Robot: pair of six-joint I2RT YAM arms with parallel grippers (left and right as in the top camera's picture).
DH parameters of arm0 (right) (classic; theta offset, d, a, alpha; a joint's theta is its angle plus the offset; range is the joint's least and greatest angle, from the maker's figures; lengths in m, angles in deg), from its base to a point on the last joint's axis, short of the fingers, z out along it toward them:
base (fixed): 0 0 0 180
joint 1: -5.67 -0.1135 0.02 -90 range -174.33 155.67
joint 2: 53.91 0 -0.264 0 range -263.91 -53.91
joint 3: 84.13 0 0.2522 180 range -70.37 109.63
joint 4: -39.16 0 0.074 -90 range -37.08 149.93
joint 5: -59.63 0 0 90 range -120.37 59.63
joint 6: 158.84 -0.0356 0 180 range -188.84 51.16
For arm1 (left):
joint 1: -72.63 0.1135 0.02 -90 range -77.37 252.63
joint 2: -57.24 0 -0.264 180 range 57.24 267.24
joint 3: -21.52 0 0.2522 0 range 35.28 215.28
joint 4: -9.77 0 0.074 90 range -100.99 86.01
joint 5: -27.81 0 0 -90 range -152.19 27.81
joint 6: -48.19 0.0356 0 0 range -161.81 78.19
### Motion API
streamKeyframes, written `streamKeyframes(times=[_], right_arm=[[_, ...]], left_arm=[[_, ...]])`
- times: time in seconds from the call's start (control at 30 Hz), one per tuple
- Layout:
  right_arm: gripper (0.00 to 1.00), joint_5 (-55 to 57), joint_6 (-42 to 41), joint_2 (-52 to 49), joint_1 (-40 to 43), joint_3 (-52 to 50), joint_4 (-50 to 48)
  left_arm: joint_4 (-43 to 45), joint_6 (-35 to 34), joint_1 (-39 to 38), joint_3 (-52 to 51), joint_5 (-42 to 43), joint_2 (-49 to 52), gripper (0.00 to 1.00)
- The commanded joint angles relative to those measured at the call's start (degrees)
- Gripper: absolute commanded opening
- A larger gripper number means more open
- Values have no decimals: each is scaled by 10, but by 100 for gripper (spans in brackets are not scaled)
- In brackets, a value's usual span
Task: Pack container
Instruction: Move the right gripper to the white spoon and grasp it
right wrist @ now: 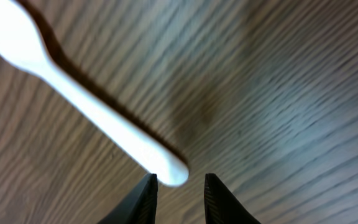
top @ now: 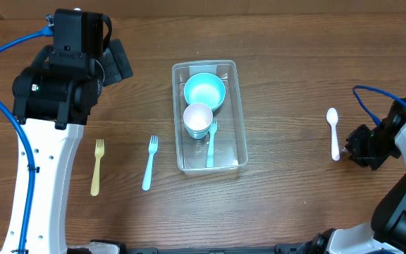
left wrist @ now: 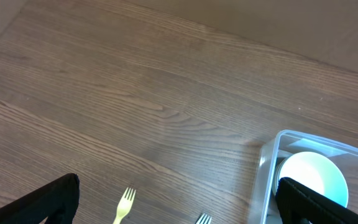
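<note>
Overhead, container (top: pixel 240 106) well apart from right claw (top: pixel 349 149)

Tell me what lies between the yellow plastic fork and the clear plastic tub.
Only a light blue plastic fork; the overhead view shows it.

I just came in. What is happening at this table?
Two robot arms are packing a clear container; a teal bowl, a white cup and a fork are inside it. The right gripper is low at the handle end of a white spoon, jaws narrowly apart, with no grip visible yet. The left gripper hangs wide open, holding nothing. A yellow fork and a blue fork lie left of the container.
</note>
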Motion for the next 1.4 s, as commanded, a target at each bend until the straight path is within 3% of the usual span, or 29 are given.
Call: streamKeyframes(times=[0.0,0.37,0.47,0.53,0.57,0.87,1.07,1.37], right_arm=[[27,-26,4,-1,-3,-3,13],[28,-52,20,-1,-107,-3,4],[28,-20,73,0,-107,-2,2],[7,-16,73,1,-99,-2,-12],[4,-16,73,2,-93,-2,-21],[4,45,72,1,-88,-2,-100],[4,111,13,-3,-83,-3,-108],[4,80,-15,-14,-52,-51,-132]], left_arm=[[2,-7,3,2,0,1,100],[2,-7,3,2,0,1,100],[2,-7,3,2,0,1,100],[2,-7,3,2,0,1,100],[2,-7,3,2,0,1,100],[2,-7,3,2,0,1,100],[2,-7,3,2,0,1,100],[2,-7,3,2,0,1,100]])
